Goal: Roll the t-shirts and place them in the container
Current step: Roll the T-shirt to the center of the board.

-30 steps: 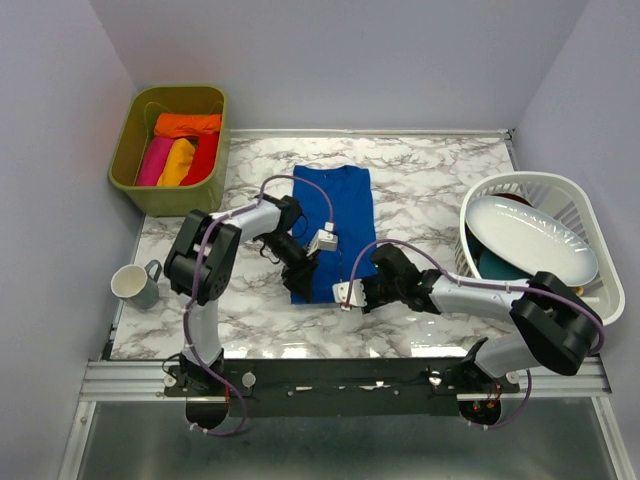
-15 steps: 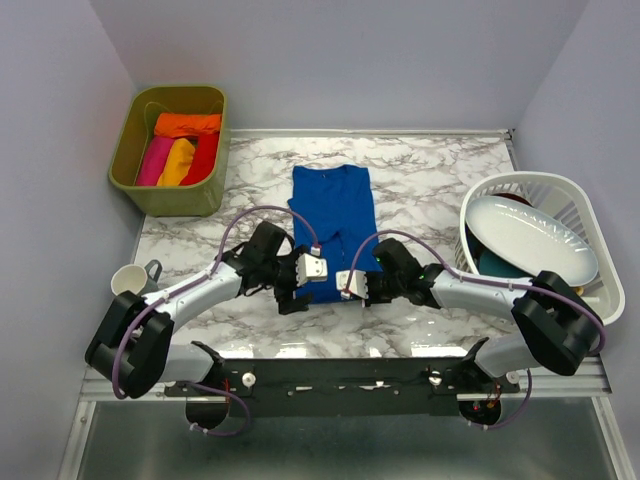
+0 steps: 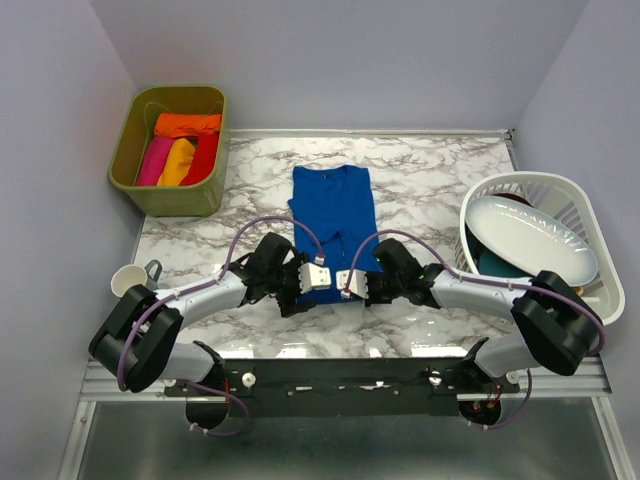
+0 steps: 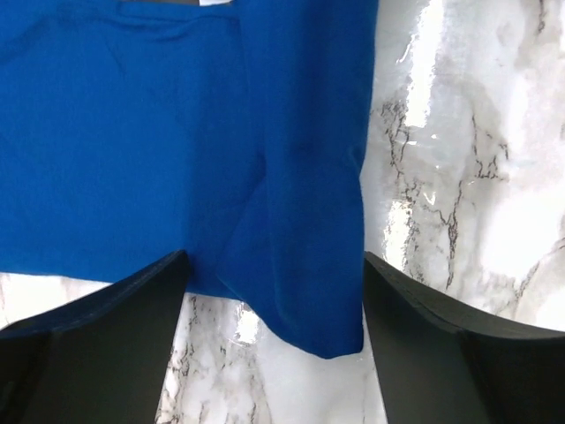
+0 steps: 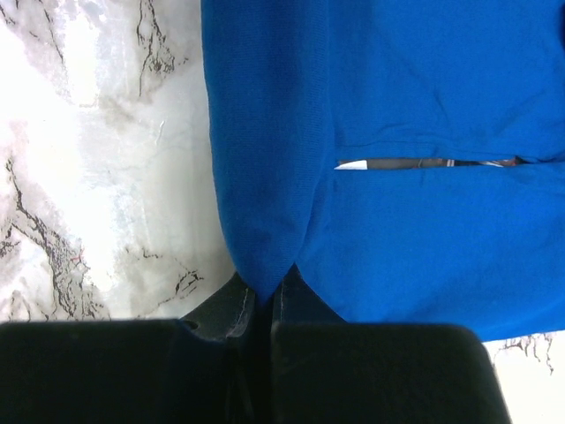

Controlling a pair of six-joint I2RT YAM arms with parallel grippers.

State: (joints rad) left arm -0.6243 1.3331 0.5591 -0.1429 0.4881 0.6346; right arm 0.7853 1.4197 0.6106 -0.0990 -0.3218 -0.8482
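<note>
A royal blue t-shirt lies folded into a long strip in the middle of the marble table. My left gripper is at its near left corner, open. In the left wrist view that corner of the blue t-shirt lies between the spread black fingers, untouched. My right gripper is at the near right corner. It is shut on the hem of the blue t-shirt. Orange, pink, yellow and red t-shirts sit rolled in the green bin.
A white basket at the right edge holds a white plate and a teal dish. A mug stands at the table's near left, beside my left arm.
My left arm has come down from over the shirt to its near left corner, and its gripper has opened. The right gripper has stayed shut on the hem.
</note>
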